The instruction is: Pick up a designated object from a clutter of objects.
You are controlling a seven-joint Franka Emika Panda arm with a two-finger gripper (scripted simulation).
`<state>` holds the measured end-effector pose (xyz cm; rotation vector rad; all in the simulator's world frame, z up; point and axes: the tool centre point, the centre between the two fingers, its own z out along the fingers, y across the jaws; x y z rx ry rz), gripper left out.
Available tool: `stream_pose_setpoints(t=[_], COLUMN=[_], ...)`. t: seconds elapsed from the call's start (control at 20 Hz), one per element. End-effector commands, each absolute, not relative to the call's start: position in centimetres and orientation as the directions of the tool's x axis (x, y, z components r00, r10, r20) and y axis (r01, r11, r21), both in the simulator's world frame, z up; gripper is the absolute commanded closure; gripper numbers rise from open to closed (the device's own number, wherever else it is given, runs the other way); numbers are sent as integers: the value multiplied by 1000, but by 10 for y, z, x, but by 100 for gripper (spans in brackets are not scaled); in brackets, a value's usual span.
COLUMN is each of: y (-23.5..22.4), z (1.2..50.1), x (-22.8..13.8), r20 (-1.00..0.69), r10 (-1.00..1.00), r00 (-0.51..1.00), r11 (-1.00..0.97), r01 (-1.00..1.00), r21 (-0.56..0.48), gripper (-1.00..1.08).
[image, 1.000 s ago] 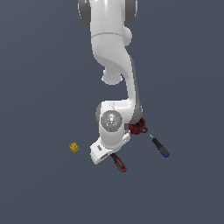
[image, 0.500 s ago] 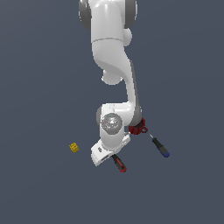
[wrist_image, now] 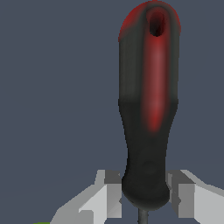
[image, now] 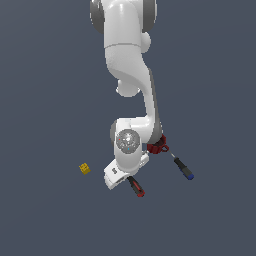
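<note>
In the exterior view I see the arm bent low over the dark floor, its gripper [image: 125, 176] right over the red-tipped screwdriver [image: 136, 187], whose handle pokes out beneath the hand. The dark red mug [image: 158, 146] peeks out just behind the wrist, on the exterior view's right. The blue-tipped screwdriver [image: 183, 168] lies beside it, further right. The tiny yellow block [image: 85, 169] sits well apart on the exterior view's left.

In the wrist view, the red-tipped screwdriver [wrist_image: 148, 109] fills the frame, its handle base between my two fingers [wrist_image: 105, 199]. The fingers stand apart, with no clear gap showing on either side of the handle.
</note>
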<state>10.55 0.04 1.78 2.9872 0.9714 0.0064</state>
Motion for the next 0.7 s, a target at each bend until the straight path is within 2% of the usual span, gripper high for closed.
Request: stream_pose_setpoints(t=[0.0,0.65], y=[2,21], z=[20,71], x=[104,75], r20=[4,3], r10=[589,589], r00=[808,808], r11=[-808,-808], r01=[589,589], r21=[2,2], gripper=[108,108])
